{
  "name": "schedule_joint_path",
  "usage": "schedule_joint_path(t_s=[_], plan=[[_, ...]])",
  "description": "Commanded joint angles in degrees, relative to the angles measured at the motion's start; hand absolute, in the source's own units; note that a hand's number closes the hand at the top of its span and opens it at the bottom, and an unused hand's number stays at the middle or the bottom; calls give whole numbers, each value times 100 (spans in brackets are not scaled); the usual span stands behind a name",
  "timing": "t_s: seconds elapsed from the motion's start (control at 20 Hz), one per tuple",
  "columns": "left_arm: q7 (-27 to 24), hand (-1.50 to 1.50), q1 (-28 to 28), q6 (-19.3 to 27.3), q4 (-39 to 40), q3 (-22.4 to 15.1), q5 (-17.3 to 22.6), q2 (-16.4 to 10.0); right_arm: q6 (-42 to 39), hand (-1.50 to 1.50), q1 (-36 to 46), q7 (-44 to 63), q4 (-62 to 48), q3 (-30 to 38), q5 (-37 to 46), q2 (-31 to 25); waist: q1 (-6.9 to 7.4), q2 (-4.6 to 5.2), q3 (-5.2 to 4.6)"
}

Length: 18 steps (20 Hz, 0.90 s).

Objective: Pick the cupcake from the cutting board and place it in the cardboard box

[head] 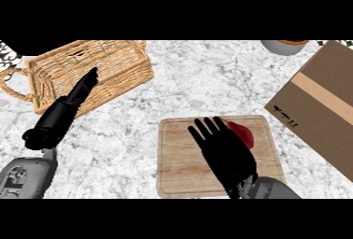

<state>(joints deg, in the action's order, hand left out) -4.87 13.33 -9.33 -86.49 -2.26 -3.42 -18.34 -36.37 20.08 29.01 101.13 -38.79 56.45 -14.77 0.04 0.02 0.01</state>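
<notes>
The right hand's fingers [205, 132] are straight and spread wide, holding nothing, with their tips just beside the red cupcake [243, 134]. The right hand [226, 156] hovers over the wooden cutting board [180, 161], and the cupcake sits near the board's far right corner. The cardboard box [317, 102] lies further right on the marble worktop [200, 79]. The left hand [60, 115], fingers straight and together, shows at the left over a wicker basket [110, 63].

The worktop [200, 79] is veined grey on white. Tan weave is seen on the basket [103, 70], pale grain on the cutting board [180, 156], red on the cupcake [243, 134], brown with a lighter stripe on the cardboard box [324, 105].
</notes>
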Motion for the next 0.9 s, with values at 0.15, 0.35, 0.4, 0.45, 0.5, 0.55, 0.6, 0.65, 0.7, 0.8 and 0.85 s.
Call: schedule_joint_path(t_s=[0.15,0.35,0.4,0.45,0.5,0.55,0.6,0.65,0.7,0.8,0.85], plan=[[332,0,-76,-104,-404,41,-141,187,176,-150,159,-630,-936,294,282,444,21,0,0],[429,0,-102,-162,-561,88,-169,294,531,-150,-62,-710,-1199,166,719,615,20,-3,0],[100,0,-96,-204,-169,173,-291,283,366,-150,-359,-887,-703,335,739,195,-6,-4,-1],[-100,0,-128,-235,-39,159,-281,301,368,-150,-138,-476,-957,149,933,685,2,-2,-1],[338,0,-283,-47,-600,-13,-362,502,521,-150,-496,-653,-780,144,971,399,3,-8,0],[267,0,-136,-10,-466,45,-481,472,368,-150,-416,-679,-853,192,1033,404,-1,-5,0],[144,0,-301,-286,-432,159,-297,295,1079,-150,-369,-915,-1493,167,1228,421,17,-1,0],[-143,0,81,-337,263,415,-303,236,328,-150,-395,-718,-845,254,1127,468,-15,-1,-2],[-202,0,-141,-283,-12,277,-431,331,624,-150,-346,-966,-1148,503,1156,398,-2,-1,-1],[-363,0,-71,-111,327,223,-553,552,504,-150,-280,-1136,-1175,660,1099,405,-8,0,-1],[-34,0,114,-329,178,379,-400,367,477,-150,-263,-1367,-1222,849,1004,305,-5,-1,-1]])
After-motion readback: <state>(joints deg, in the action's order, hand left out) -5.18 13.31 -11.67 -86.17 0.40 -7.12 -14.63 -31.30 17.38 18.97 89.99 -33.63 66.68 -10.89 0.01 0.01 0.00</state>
